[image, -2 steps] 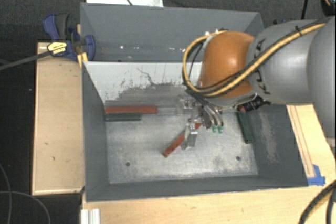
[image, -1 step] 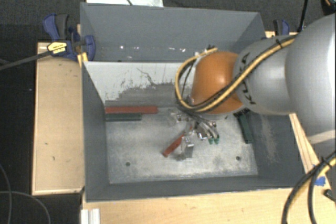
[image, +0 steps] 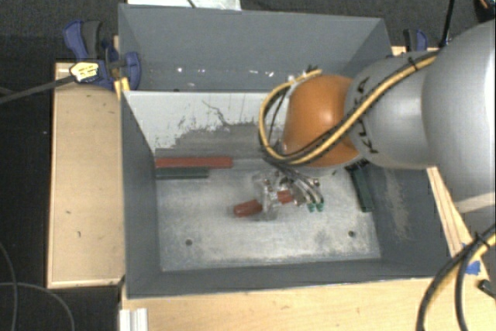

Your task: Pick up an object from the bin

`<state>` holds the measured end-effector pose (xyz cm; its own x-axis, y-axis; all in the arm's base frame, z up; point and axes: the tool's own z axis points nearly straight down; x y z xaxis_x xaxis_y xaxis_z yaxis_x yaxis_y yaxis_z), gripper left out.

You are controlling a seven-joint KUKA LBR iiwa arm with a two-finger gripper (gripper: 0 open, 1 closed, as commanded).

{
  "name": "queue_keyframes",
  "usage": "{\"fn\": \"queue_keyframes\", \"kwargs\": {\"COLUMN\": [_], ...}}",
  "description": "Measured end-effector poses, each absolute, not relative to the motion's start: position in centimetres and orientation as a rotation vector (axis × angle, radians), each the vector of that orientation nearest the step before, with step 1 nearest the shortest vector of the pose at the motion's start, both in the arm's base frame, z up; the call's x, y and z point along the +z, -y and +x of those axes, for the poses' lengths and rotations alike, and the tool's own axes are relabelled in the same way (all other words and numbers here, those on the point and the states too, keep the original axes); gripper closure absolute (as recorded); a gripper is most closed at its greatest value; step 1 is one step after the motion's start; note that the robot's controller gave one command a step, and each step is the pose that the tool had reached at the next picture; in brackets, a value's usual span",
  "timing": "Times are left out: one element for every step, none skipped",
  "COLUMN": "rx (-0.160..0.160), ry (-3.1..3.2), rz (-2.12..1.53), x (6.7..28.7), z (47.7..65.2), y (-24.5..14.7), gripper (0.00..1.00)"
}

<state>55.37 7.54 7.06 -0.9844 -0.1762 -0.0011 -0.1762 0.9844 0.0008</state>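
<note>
My gripper (image: 273,201) reaches down to the bin floor near the middle, below the orange wrist cover. A small reddish-brown oblong thing (image: 248,208) lies on the floor right at the gripper's left side, touching or nearly touching the fingers. Another small red piece (image: 287,198) shows among the gripper's metal parts, with a small green bit (image: 317,206) just to the right. Whether anything sits between the fingers I cannot make out.
A long red bar (image: 193,162) lies against the back wall at the left, with a dark green bar (image: 182,174) just in front of it. A dark flat stick (image: 361,188) lies at the right, partly under the arm.
</note>
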Motion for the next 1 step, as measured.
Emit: {"fn": "queue_keyframes", "kwargs": {"rx": [0.002], "ry": [-2.996], "rz": [-0.913], "x": [22.78], "z": [55.47], "y": [-14.7], "gripper": [1.0]}}
